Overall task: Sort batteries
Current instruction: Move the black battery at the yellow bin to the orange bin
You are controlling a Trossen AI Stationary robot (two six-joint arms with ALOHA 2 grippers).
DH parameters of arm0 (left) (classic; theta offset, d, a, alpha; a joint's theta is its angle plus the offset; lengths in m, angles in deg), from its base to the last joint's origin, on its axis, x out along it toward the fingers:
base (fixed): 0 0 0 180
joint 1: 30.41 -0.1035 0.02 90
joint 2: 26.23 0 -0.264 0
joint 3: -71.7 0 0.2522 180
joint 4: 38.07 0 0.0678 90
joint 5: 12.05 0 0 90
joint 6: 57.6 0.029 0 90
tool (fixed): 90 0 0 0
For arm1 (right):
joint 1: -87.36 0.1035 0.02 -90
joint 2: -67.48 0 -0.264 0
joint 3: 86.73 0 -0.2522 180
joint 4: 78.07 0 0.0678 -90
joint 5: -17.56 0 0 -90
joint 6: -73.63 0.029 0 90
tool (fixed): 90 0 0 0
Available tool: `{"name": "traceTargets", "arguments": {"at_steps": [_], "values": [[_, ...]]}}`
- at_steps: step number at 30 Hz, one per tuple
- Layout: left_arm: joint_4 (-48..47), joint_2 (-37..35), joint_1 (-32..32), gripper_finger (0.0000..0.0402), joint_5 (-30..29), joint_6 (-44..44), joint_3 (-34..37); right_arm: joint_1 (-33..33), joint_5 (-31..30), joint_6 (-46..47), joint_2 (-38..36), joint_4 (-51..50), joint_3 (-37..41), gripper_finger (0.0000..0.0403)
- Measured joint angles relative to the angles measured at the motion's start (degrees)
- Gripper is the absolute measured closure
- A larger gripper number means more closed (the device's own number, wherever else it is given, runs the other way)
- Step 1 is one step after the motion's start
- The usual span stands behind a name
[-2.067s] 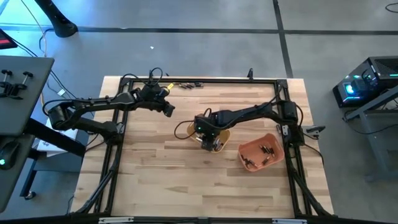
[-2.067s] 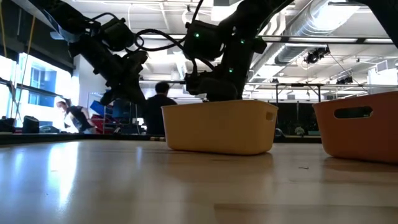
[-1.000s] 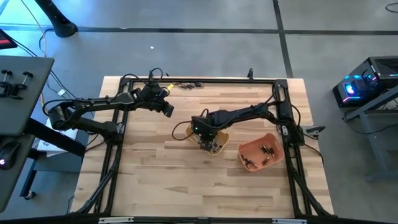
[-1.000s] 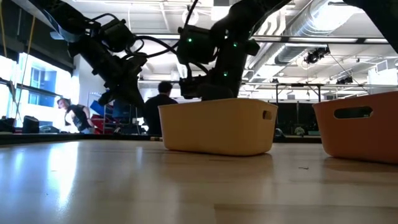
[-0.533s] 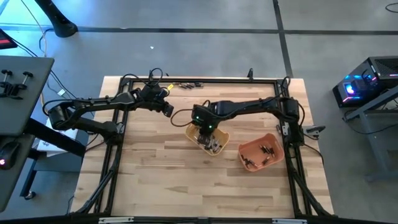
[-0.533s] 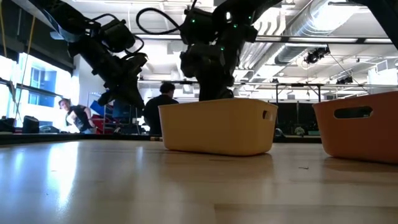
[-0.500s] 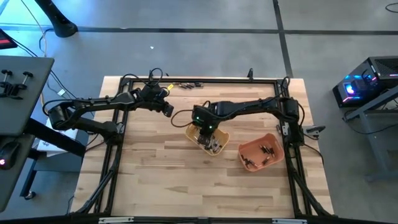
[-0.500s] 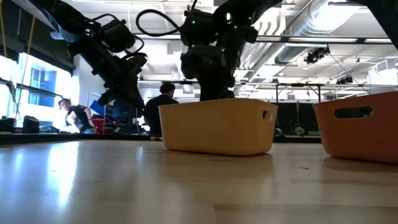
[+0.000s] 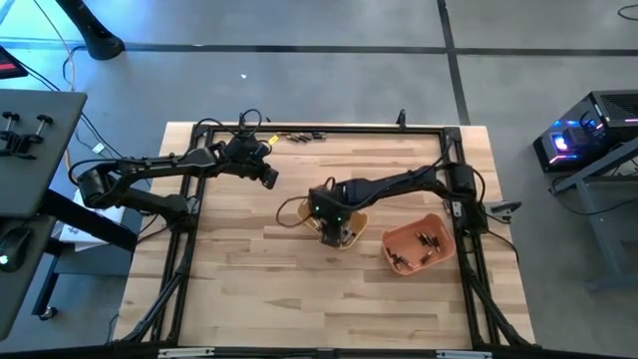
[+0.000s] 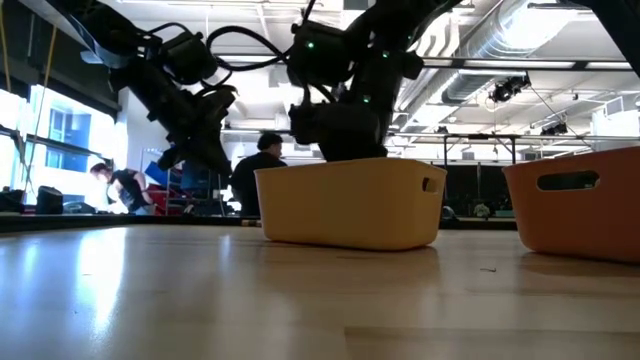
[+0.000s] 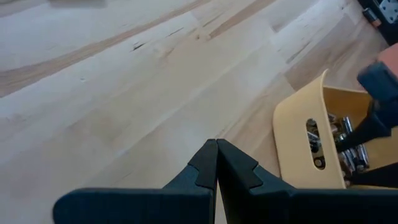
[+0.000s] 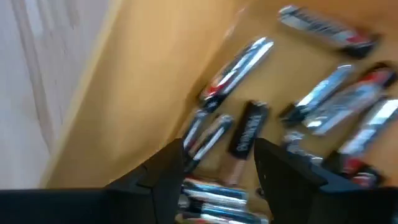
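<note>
Silvery and dark batteries [image 12: 249, 127] lie in a heap in the yellow tray [image 9: 351, 231] at mid-table. More batteries [image 9: 424, 242] lie in the orange tray [image 9: 407, 231] to its right. My right gripper [image 12: 221, 165] is open and points down into the yellow tray; its fingers stand on either side of a dark battery and some silvery ones. The tray's wall [image 10: 350, 205] hides those fingers in the low view. My left gripper [image 11: 216, 155] is shut and hovers over bare wood left of the yellow tray [image 11: 305, 134].
A few loose batteries [image 9: 295, 135] lie by the table's far edge. A black frame [image 9: 189, 249] runs round the tabletop. Bare wood spreads across the table's near half. People show in the room behind the table in the low view.
My right gripper drew back toward the far rim of the yellow tray with its wrist raised upright, then swung back toward the near side and down over the batteries in the tray. The left arm kept still.
</note>
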Motion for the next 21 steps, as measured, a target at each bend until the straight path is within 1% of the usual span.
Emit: {"name": "traceTargets", "arguments": {"at_steps": [4, 8, 12, 16, 17, 21], "values": [[-0.7, 0.8, 0.0, 0.0402, -0.1, 0.1, 0.0, 1.1, -0.3, -0.6, 1.9, 0.1, -0.1, 0.0224], [-1.1, 1.1, 0.0, 0.0401, -0.2, 0.2, 0.0, 1.2, -1.4, 1.8, 2.4, -0.1, -0.2, 0.0254], [-0.8, 1.1, 0.0, 0.0402, -0.3, 0.2, 0.0, 0.8, -5.2, 2.6, 2.7, -1.1, -0.2, 0.0303], [-0.7, 1.1, 0.0, 0.0401, -0.3, 0.0, 0.0, -0.2, -5.5, 4.3, 2.9, -2.2, -0.2, 0.0366], [-0.6, 1.1, 0.0, 0.0402, -0.3, 0.0, 0.0, -0.3, -5.4, 4.4, 2.9, -1.9, -0.2, 0.0372], [-0.5, 1.1, 0.0, 0.0402, -0.3, 0.0, 0.0, -1.1, -6.0, 4.1, 2.8, -1.8, -0.7, 0.0372]]}}
